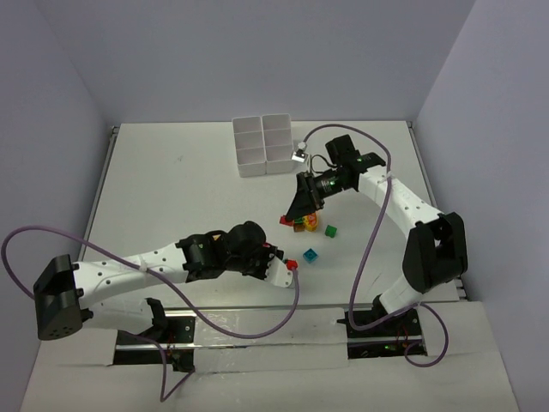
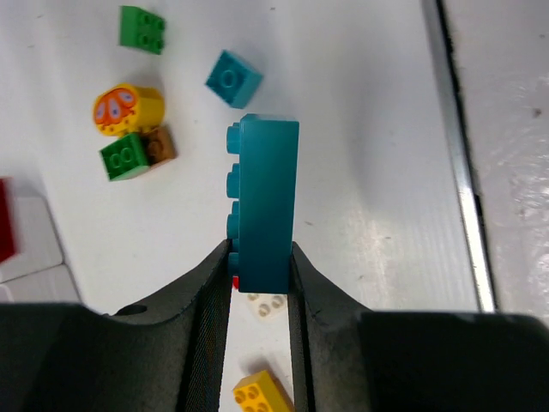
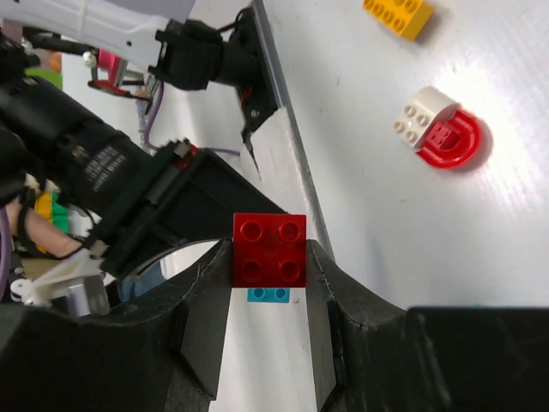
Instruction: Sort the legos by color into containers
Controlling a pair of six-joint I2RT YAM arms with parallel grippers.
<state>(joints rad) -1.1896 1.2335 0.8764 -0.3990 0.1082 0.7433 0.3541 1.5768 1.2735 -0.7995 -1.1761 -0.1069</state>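
Observation:
My left gripper (image 2: 260,253) is shut on a long teal brick (image 2: 266,189), held on edge above the table. In the top view this gripper (image 1: 281,268) is near the table's front middle. My right gripper (image 3: 269,257) is shut on a red four-stud brick (image 3: 269,249); in the top view it (image 1: 298,210) hangs over the loose pile. On the table lie a cyan cube (image 2: 233,78), two green bricks (image 2: 141,28) (image 2: 126,156), a brown piece (image 2: 160,146), an orange-yellow round piece (image 2: 129,109), a white piece (image 3: 422,120), a red arch (image 3: 453,142) and a yellow brick (image 3: 397,10). The white six-compartment tray (image 1: 264,144) stands at the back.
The left arm's dark wrist (image 3: 129,189) shows close behind the right gripper. The table's front edge rail (image 2: 455,154) runs just right of the left gripper. Grey walls enclose the table on three sides.

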